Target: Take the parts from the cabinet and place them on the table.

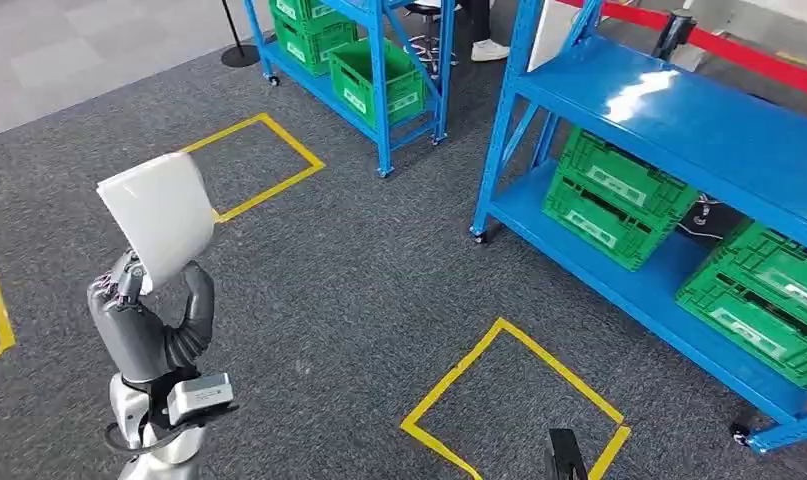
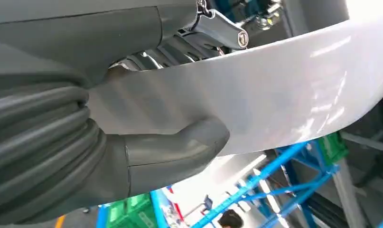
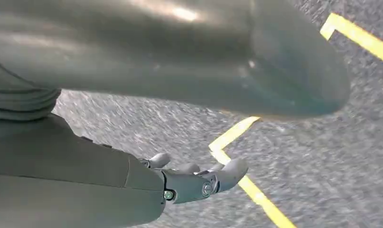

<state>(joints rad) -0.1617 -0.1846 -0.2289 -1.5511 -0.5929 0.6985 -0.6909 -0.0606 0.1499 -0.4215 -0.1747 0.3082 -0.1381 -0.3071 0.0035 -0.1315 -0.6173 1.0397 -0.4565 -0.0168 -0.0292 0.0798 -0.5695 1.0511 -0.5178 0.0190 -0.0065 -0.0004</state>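
Observation:
A white curved sheet part [image 1: 159,215] stands raised at the left of the head view, pinched at its lower edge by my left hand [image 1: 144,320]. In the left wrist view the grey thumb [image 2: 180,147] presses on the part's white face [image 2: 256,95], and the darker fingers lie behind it. My right hand [image 3: 108,166] hangs over the grey carpet with its fingers [image 3: 194,183] and thumb apart and nothing in them.
A blue rack [image 1: 679,130] with green crates [image 1: 609,195] on its lower shelf stands at the right. A second blue rack [image 1: 379,60] with green crates is at the back. Yellow tape squares [image 1: 514,400] mark the carpet. A person's shoe [image 1: 489,48] shows behind the racks.

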